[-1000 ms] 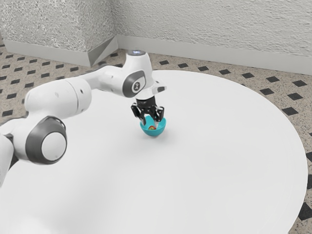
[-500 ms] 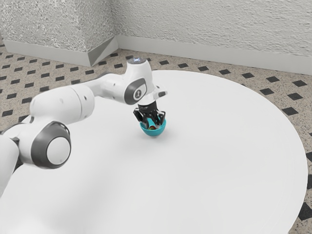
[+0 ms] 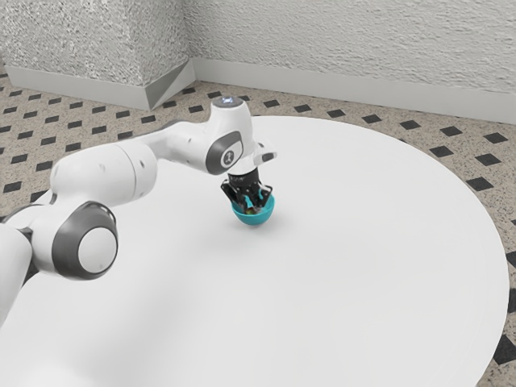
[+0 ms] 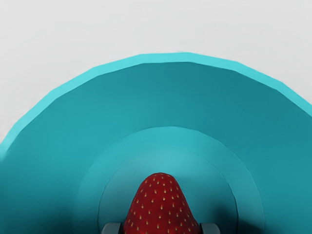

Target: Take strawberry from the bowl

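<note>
Black and pointing down, your claw (image 3: 252, 210) reaches into the bowl (image 3: 255, 219), clamped on the strawberry (image 4: 161, 209): grey fingertips (image 4: 112, 228) press it from two sides. The red, seed-flecked fruit is inside the bowl, its rounded, narrower end showing between your fingertips; whether it touches the bottom, you cannot tell from here. Around it rises the bowl's teal wall, with a brighter rim. The bowl stands upright on the round white table (image 3: 339, 282). Your white and grey arm (image 3: 101, 176) comes in from the exterior view's left, over the tabletop. Beyond the table lie a speckled floor (image 3: 36, 137) with dark diamonds and a rough, pale wall (image 3: 363, 48).
</note>
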You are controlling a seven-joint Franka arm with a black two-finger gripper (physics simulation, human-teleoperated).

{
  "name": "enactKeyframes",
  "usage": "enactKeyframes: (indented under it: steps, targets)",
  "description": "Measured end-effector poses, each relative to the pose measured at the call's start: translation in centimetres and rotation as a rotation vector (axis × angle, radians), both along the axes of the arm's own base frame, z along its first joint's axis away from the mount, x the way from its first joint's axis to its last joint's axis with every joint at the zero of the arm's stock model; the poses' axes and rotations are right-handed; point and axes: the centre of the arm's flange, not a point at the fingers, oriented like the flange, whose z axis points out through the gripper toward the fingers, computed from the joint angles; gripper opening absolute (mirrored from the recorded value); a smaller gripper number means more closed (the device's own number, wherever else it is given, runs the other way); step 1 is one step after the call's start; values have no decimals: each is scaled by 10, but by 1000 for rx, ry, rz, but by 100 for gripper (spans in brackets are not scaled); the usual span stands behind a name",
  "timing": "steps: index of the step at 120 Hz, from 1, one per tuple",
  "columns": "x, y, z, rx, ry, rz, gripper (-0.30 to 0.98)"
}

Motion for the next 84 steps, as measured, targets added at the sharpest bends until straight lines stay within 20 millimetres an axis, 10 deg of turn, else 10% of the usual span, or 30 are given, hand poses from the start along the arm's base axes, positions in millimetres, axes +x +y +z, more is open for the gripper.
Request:
enactKeyframes:
  steps: [29,84]
  targets:
    - [2,-13,37,30,-39,-17,2]
    - [-7,-126,60,6,-93,-141,-5]
